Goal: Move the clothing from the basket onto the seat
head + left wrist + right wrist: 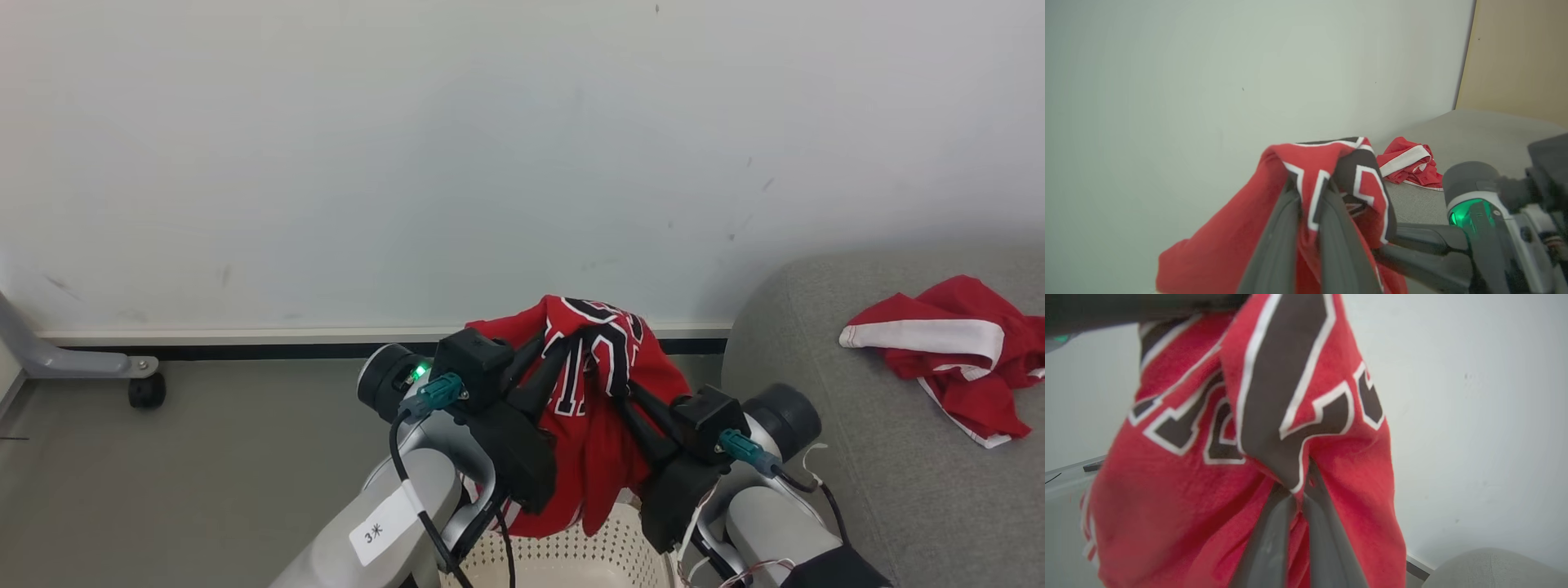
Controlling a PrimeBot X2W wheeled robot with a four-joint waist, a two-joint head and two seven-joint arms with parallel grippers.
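A red jersey (pixel 592 384) with dark white-edged numbers hangs lifted above the cream perforated basket (pixel 563 555) at the bottom of the head view. My left gripper (pixel 563 347) is shut on its upper fold, and my right gripper (pixel 620 392) is shut on the cloth just beside it. In the left wrist view the two fingers (pixel 1290 228) pinch the jersey (pixel 1241 245). In the right wrist view the jersey (pixel 1229 477) drapes over the closed fingers (pixel 1269 543). A second red garment with a white band (pixel 947 351) lies crumpled on the grey seat (pixel 816 392) at right.
A pale wall (pixel 408 163) with a dark skirting strip stands close behind. At far left a grey frame leg on a black caster (pixel 147 390) rests on the grey floor (pixel 204 474). A beige panel (pixel 1519 57) rises behind the seat in the left wrist view.
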